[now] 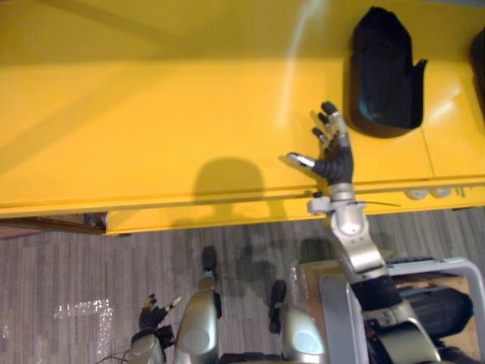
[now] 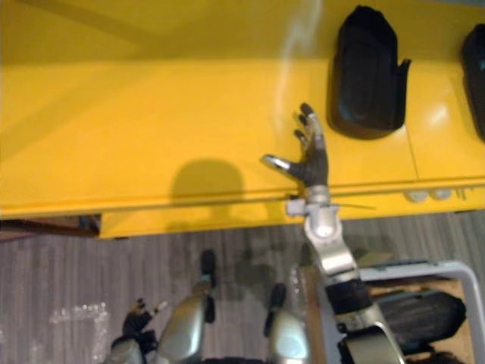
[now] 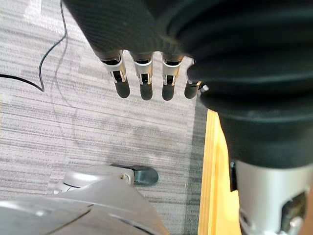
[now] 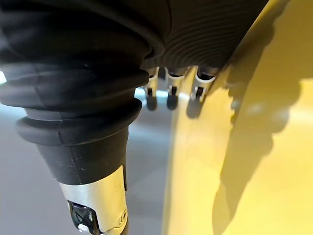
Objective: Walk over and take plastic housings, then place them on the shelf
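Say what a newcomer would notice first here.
The bright yellow shelf spans the upper part of both eye views, with a black plastic housing lying on it toward the right. The right hand is spread open over the shelf's front edge, just short of the housing and not touching it. The left hand hangs open low by the grey floor.

Yellow shelf (image 1: 151,114) bore one black plastic housing (image 1: 385,76) lying flat toward its right end, with a second black housing (image 2: 476,76) near it farther right, partly cut off at the view's edge
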`<state>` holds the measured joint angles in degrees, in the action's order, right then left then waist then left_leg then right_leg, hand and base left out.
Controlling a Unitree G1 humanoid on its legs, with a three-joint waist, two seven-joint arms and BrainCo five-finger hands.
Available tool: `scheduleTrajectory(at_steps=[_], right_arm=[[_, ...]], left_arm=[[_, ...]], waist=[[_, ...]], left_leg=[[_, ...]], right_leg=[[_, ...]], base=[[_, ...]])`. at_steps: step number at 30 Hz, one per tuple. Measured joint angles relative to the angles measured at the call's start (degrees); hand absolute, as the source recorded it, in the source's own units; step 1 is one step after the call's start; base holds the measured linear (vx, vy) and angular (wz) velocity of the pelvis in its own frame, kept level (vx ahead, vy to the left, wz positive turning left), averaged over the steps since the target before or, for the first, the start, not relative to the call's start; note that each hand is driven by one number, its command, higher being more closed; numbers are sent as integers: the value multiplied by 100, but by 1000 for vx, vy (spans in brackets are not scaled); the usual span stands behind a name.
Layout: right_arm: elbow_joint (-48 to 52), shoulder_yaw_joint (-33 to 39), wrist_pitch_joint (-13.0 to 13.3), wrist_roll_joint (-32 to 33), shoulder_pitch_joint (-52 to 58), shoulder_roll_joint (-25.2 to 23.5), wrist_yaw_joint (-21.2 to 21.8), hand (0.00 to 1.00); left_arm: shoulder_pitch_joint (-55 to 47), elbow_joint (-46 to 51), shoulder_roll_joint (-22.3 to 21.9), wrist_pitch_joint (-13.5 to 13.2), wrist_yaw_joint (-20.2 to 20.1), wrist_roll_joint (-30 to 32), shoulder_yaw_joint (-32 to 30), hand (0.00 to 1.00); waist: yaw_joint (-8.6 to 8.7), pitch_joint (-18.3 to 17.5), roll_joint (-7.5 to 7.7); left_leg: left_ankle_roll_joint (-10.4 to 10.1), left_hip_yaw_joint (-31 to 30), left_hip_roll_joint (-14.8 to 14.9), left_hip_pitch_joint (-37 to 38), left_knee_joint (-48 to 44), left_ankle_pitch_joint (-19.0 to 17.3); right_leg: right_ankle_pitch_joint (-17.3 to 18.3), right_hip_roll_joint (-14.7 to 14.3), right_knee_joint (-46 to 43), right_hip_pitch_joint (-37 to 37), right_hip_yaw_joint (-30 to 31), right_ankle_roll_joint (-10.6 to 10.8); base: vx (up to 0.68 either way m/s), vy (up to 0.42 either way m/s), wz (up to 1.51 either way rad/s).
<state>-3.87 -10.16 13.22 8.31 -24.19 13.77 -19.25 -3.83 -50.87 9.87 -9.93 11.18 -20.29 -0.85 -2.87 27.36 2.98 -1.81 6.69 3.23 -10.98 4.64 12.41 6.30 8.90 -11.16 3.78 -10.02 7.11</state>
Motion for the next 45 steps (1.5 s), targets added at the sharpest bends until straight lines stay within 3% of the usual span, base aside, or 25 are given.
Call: scheduleTrajectory(at_steps=[13, 22, 29, 32, 35, 37, 40, 42, 45], right_arm=[[-576, 324, 47, -126, -256, -35, -717, 0], [-621, 934, -80, -50, -316, -23, -1268, 0], [-599, 1180, -107, 50, -311, -21, -1325, 0], [-547, 1242, -51, 211, -310, 6, -1083, 0], [-512, 1246, 5, 613, -309, 114, -79, 0], [-420, 1160, 18, 950, -296, 235, 976, 0], [68, 992, 206, 1171, -285, 421, 1735, 0], [429, 1015, 440, 1176, -291, 530, 1805, 0], [985, 1416, 678, 1071, -295, 600, 1438, 0]], left_arm=[[142, -201, -21, -1, -4, 5, 211, 0], [143, -176, -20, 7, -4, 5, 213, 0], [144, -137, -23, 10, -2, 6, 210, 0], [143, -59, -47, 9, -3, 14, 206, 0], [142, 1, -60, 13, -7, 31, 184, 0], [143, 55, -72, 12, -20, 51, 155, 0], [142, 65, -93, 20, -40, 56, 96, 0], [142, 71, -102, 20, -49, 56, 67, 0], [140, 76, -137, 16, -46, 56, -71, 0]], waist=[[29, -16, -206], [37, -14, -211], [60, 0, -236], [58, 33, -296], [60, 40, -308], [59, 40, -308], [59, 40, -308], [51, 39, -307], [49, 37, -302]], left_leg=[[-28, -112, -10, 82, 1, -9], [-63, -129, -1, 70, 1, 17], [-45, -129, 1, 92, 0, 31], [-47, -130, 0, 98, 0, 28], [-64, -129, 3, 104, 0, 14], [-64, -128, 4, 104, 1, 14], [-46, -127, 7, 104, 0, 22], [-40, -122, 5, 104, 1, 26], [-40, -120, 9, 105, 1, 26]], right_leg=[[191, 20, -183, -31, -80, -48], [161, 10, -190, -18, -77, -4], [157, 3, -190, -64, -78, -3], [153, 2, -176, -82, -81, -1], [149, 1, -161, -82, -81, 2], [148, 0, -151, -84, -82, 2], [134, -3, -139, -101, -86, 2], [131, -3, -128, -115, -90, 2], [117, -3, -104, -131, -95, -2]], base=[[1, -13, 3], [10, -10, 0], [19, -12, 0], [3, -3, 1], [0, 0, 0], [0, 0, 0], [0, 0, 0], [0, 0, 4], [1, -1, 1]])
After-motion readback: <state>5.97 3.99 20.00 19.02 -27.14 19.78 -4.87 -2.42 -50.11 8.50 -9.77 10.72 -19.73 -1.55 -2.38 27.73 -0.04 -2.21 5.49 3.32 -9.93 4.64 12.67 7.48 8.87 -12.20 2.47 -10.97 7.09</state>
